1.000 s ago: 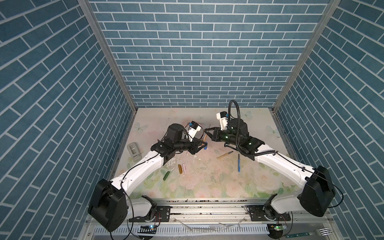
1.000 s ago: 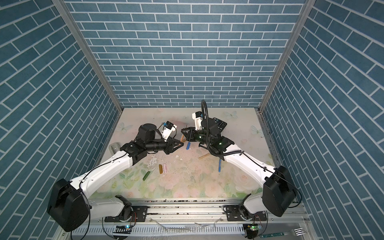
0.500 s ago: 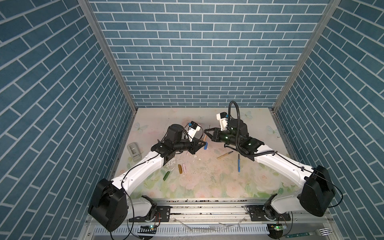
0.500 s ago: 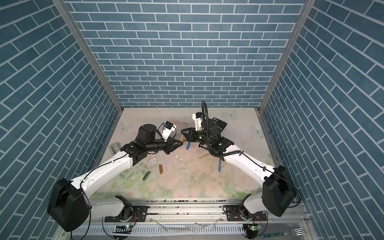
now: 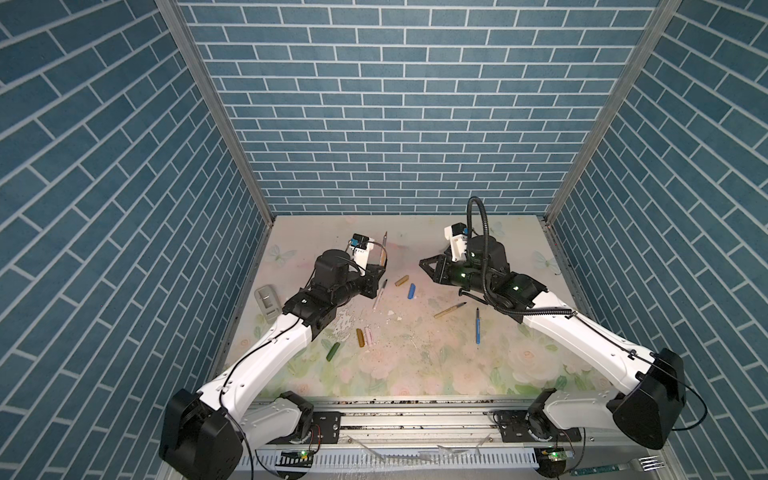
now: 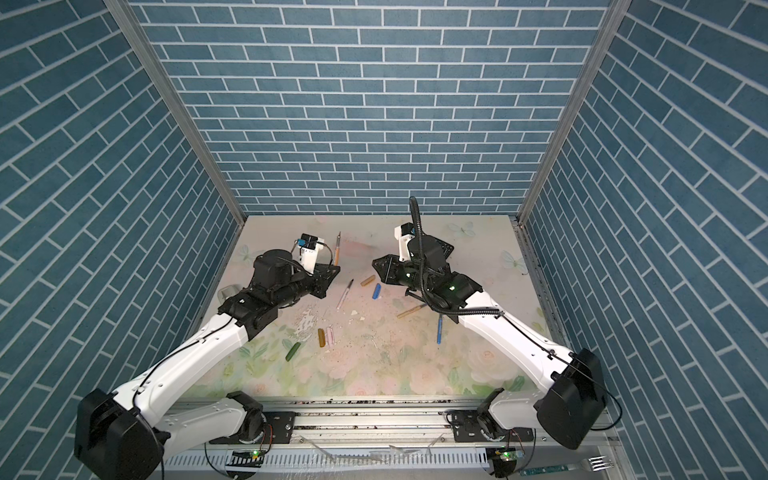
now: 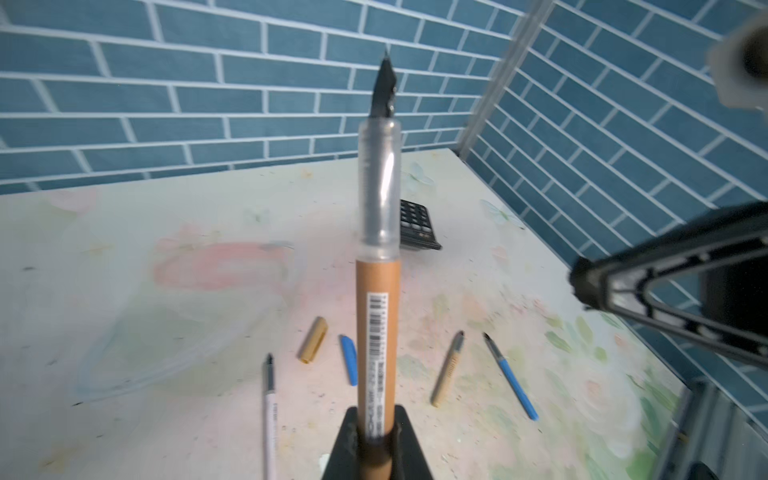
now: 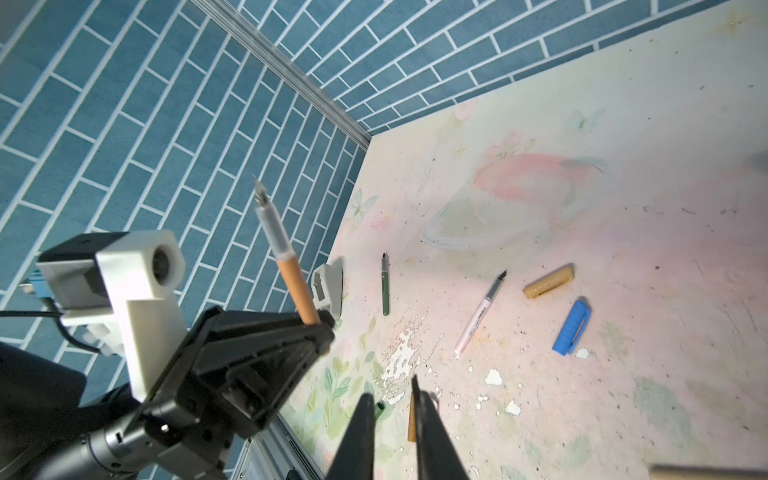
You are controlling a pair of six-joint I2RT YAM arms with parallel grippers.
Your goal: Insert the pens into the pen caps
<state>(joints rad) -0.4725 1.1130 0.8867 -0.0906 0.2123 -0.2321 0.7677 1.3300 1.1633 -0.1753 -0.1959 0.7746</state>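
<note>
Left wrist: left tool [image 7: 376,440] grips brown pen [image 7: 377,332].

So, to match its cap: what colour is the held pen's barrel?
Orange-brown pen, clearest in left wrist view.

Floral mat [image 5: 415,365] under everything, blue brick walls [image 5: 395,104] on three sides. Grey plastic gadget [image 5: 266,297] at the mat's left edge, against the wall; can't tell what it is. Black calculator [image 7: 417,226] flat toward the back right. White flakes [image 8: 493,377] and a peeled patch [image 8: 399,357] mid-mat. Metal rail [image 5: 415,419] along the front. Fork [image 5: 644,462] with a green patterned handle at the front right corner.
</note>
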